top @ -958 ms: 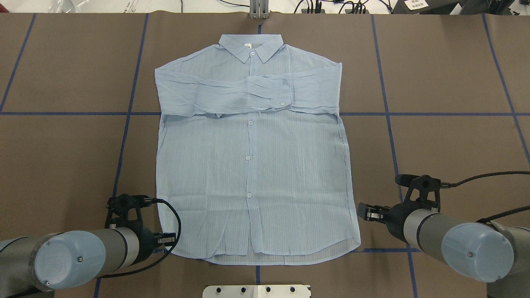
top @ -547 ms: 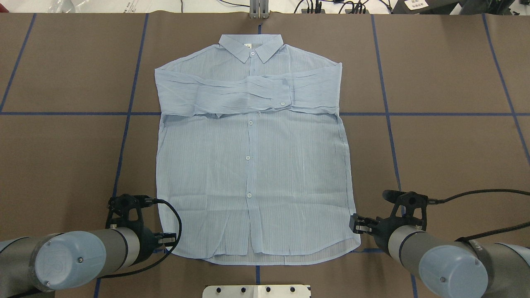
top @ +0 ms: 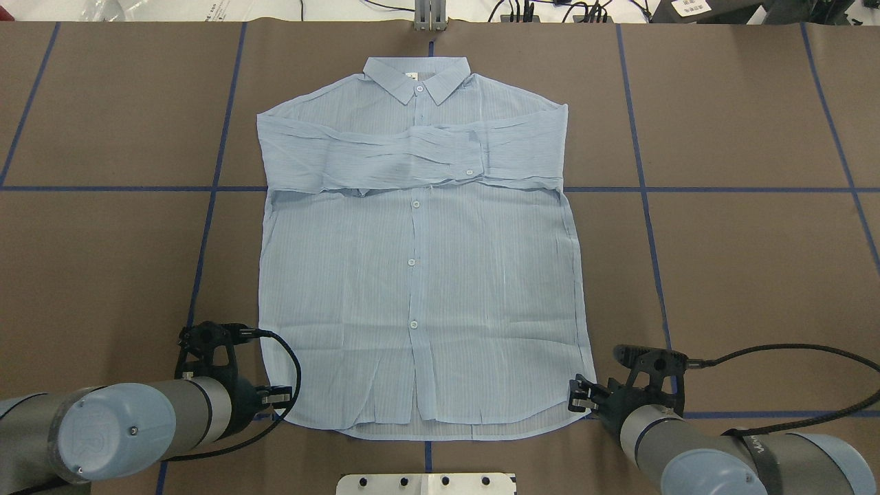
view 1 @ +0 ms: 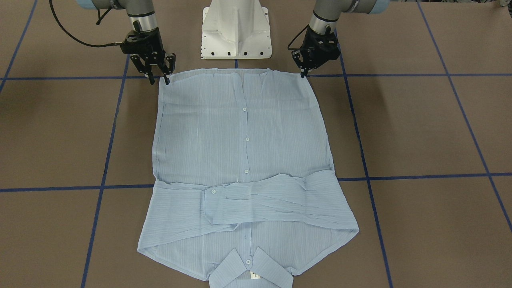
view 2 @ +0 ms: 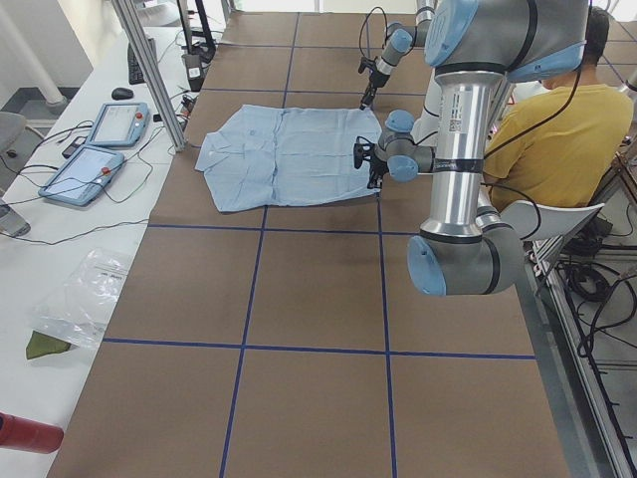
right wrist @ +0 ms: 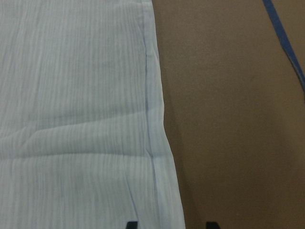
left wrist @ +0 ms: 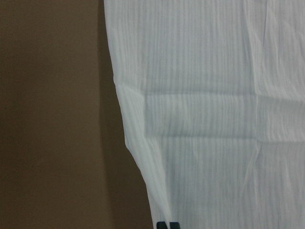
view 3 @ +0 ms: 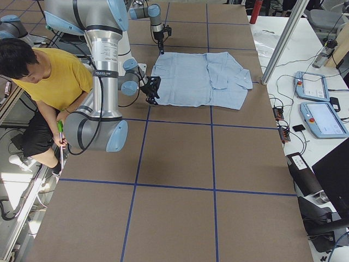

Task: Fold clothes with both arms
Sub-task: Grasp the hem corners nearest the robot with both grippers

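Observation:
The light-blue striped shirt (top: 419, 275) lies flat and buttoned on the brown table, collar far from the robot, with both sleeves folded across the chest (view 1: 256, 196). My left gripper (top: 278, 395) is low at the hem's left corner. Its fingertips (left wrist: 167, 224) are pressed together right at the fabric's edge, shut on the shirt. My right gripper (top: 576, 399) is at the hem's right corner and stands open. Its two fingertips (right wrist: 131, 224) straddle the shirt's side edge (right wrist: 157, 143). In the front-facing view the right gripper (view 1: 159, 80) shows spread fingers and the left gripper (view 1: 304, 73) shows closed ones.
The robot's white pedestal base (view 1: 236, 32) stands just behind the hem. Blue tape lines (top: 646, 206) grid the table. A person in a yellow top (view 2: 557, 129) sits behind the robot. Tablets (view 2: 100, 149) lie on a side bench, and a metal post (top: 430, 17) stands past the collar.
My right gripper has moved toward the robot and leftward, down to the shirt's right hem corner. The left arm and the shirt have not moved.

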You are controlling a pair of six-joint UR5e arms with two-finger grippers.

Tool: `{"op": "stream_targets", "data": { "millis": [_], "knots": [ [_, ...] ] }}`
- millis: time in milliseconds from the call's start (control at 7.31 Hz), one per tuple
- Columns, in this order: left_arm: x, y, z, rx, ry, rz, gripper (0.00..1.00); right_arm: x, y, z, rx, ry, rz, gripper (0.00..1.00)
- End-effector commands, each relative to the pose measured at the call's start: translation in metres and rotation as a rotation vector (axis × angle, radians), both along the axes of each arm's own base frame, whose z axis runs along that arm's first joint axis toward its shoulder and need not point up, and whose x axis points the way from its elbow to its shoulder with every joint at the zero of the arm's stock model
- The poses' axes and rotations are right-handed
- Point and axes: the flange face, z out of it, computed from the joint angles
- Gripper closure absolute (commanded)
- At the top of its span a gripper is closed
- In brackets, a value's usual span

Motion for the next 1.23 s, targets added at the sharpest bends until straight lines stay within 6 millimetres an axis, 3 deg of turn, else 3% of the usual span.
{"op": "stream_targets", "data": {
  "millis": [0,274,821,958,1095],
  "knots": [
    [-0.0002,-0.0004,0.0001,0.0,0.0,-0.001,1.0,-0.0052,0.0075,0.0025,0.01,0.004,0.001,0.43],
    [-0.0002,-0.0004,0.0001,0.0,0.0,-0.001,1.0,-0.0063,0.0096,0.0032,0.012,0.005,-0.003,0.51],
    [0.0001,-0.0005,-0.0007,0.0,0.001,-0.001,1.0,-0.0085,0.0132,0.0058,0.012,0.013,-0.01,0.52],
    [0.0001,-0.0005,-0.0007,0.0,0.001,-0.001,1.0,-0.0094,0.0139,0.0058,0.012,0.013,-0.012,0.56],
    [-0.0003,-0.0004,-0.0014,0.0,0.003,-0.001,1.0,-0.0097,0.0147,0.0058,0.012,0.013,-0.013,0.68]
  ]
}}
